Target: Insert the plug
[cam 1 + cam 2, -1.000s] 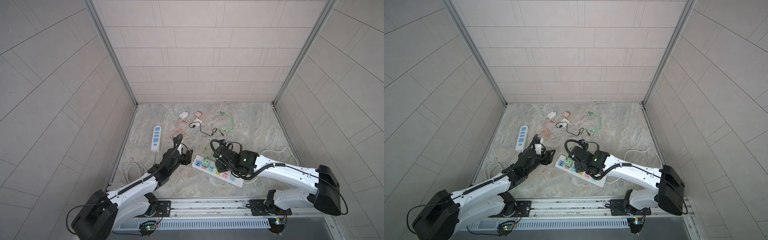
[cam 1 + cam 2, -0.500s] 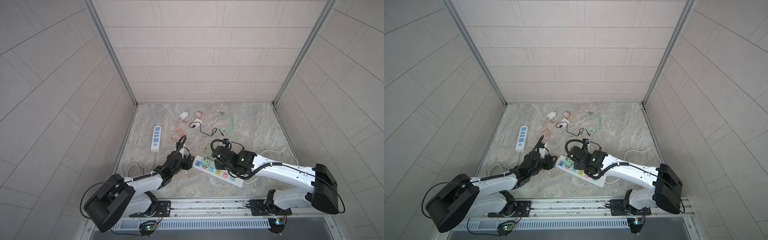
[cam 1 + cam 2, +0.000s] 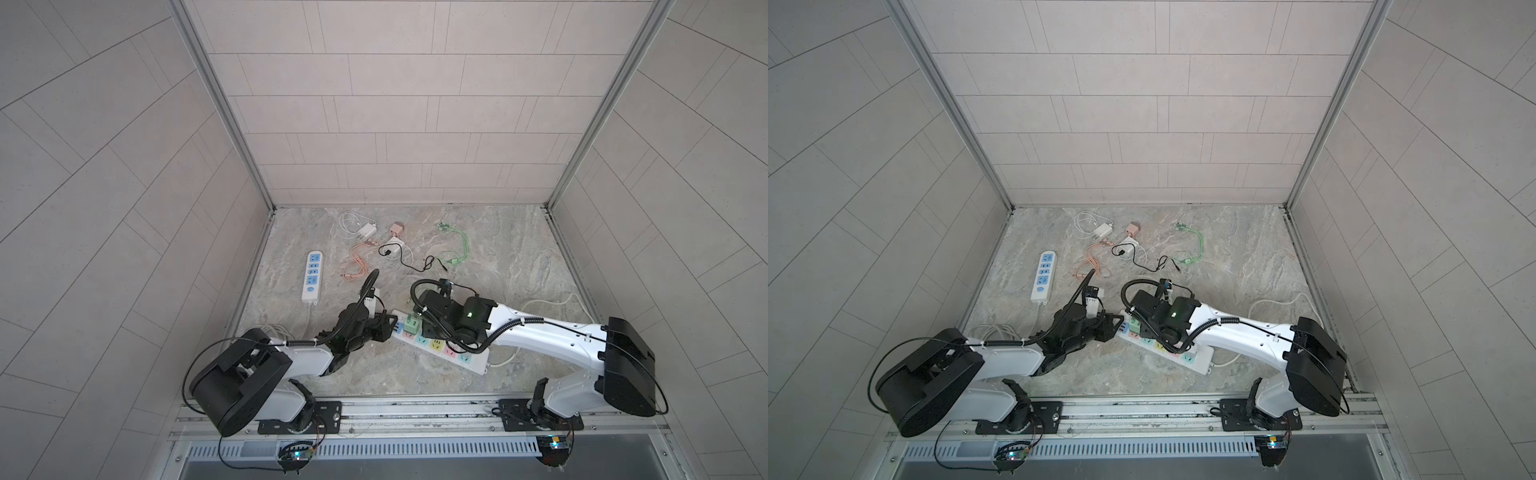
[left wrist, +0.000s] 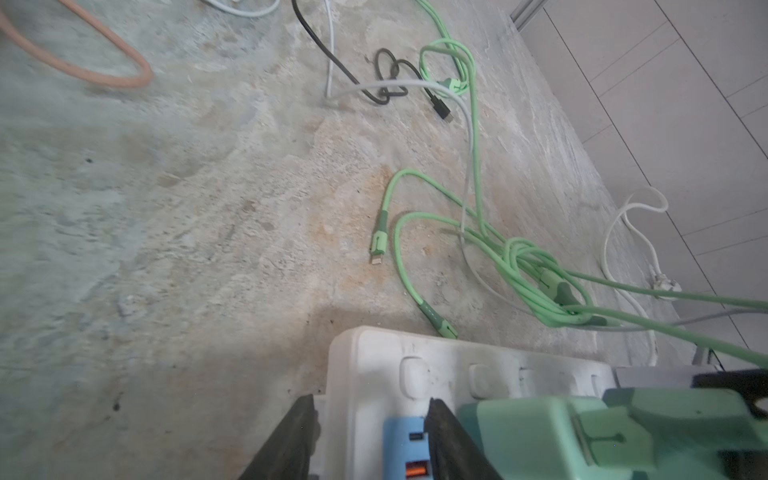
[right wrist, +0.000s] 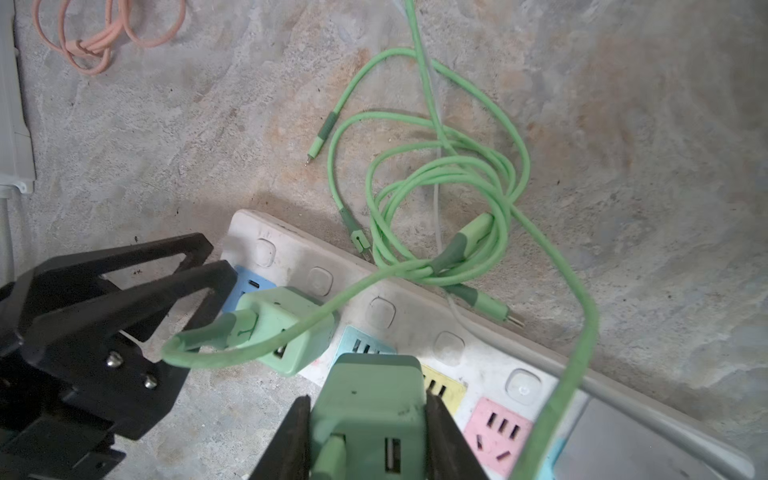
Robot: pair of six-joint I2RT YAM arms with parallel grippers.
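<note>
Right hand [image 5: 367,409] clamped on the flat sides of the mint-green plug [image 5: 370,382], right over the blue socket of the white power strip [image 5: 415,320], beside a second green adapter [image 5: 291,328] seated in that strip. Can't tell if the prongs are in. Probably light, hard, smooth plastic, boxy with rounded corners, so best pinched on those flats, clear of the floppy rubbery green cable [image 5: 515,166]. Left hand [image 4: 370,411] straddling the strip's end with jaws partly apart; can't tell if actually squeezing. Grubby strip on a rough, stone-look desk [image 5: 208,145].
</note>
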